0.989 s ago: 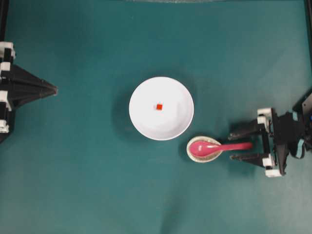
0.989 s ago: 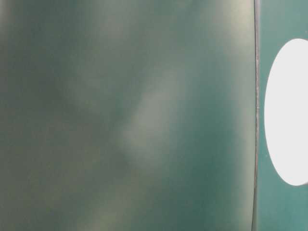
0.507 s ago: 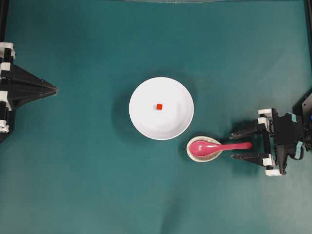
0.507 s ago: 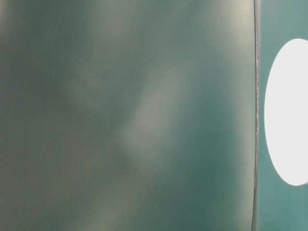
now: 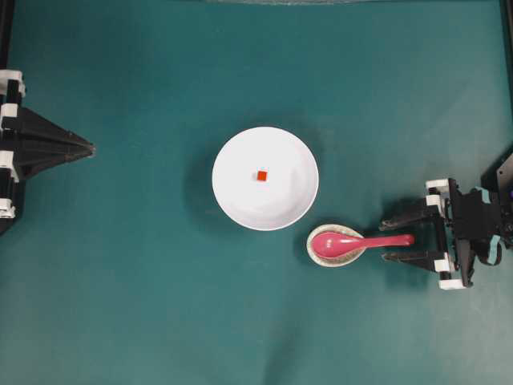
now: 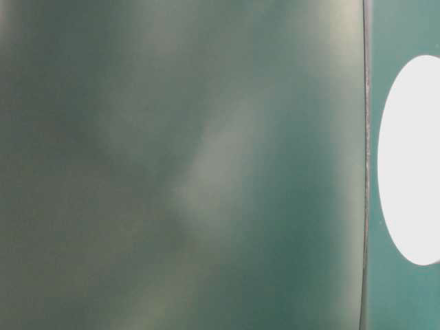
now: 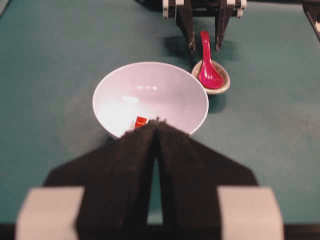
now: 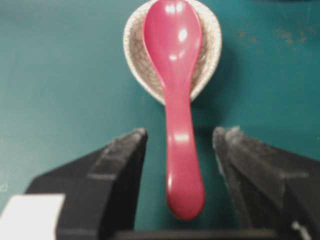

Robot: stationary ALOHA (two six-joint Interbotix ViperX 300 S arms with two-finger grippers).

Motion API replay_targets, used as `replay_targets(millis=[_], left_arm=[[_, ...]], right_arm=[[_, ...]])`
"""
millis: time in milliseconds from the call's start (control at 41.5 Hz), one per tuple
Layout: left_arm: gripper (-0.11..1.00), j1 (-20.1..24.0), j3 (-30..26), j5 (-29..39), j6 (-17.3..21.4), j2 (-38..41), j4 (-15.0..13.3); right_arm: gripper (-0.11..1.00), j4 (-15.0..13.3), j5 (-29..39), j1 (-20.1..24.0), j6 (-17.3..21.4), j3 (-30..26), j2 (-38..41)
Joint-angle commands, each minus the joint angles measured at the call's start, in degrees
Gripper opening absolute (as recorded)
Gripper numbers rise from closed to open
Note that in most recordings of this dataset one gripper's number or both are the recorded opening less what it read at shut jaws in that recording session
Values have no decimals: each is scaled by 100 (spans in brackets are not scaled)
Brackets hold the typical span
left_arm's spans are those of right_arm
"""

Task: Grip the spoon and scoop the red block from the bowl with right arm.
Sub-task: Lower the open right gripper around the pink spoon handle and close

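The magenta spoon [image 5: 361, 241] lies with its scoop in a small speckled dish [image 5: 319, 255] and its handle pointing right. My right gripper [image 5: 385, 240] is open, its fingers [image 8: 125, 160] on either side of the handle end [image 8: 182, 165] with gaps on both sides. The white bowl [image 5: 276, 204] sits mid-table with the tiny red block [image 5: 262, 175] inside. In the left wrist view, the block [image 7: 140, 121] shows just past my shut left gripper [image 7: 158, 122], which is parked at the far left [image 5: 90, 147].
The speckled dish [image 8: 134, 60] stands right beside the bowl's lower right rim. Green table surface surrounds everything. The table-level view is a green blur with the bowl [image 6: 409, 158] as a white oval at its right edge.
The right gripper's jaws have narrowed slightly around the spoon handle and its fingertips have shifted a little to the right. The spoon, bowl, block and left arm have not moved.
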Motion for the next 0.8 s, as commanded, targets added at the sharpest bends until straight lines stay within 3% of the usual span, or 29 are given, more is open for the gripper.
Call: replay_targets(millis=[0,651,772], left_arm=[[0,18,-158,18,9,53,18],[0,18,-158,18,0,53,18],[0,18,-158,26,0,53,9]], right_arm=[[60,9,-70,26,-9,-26,-44],[60,26,-114,26,-26,-26,-44],[55,26,-141,26,-44,-35,-44]])
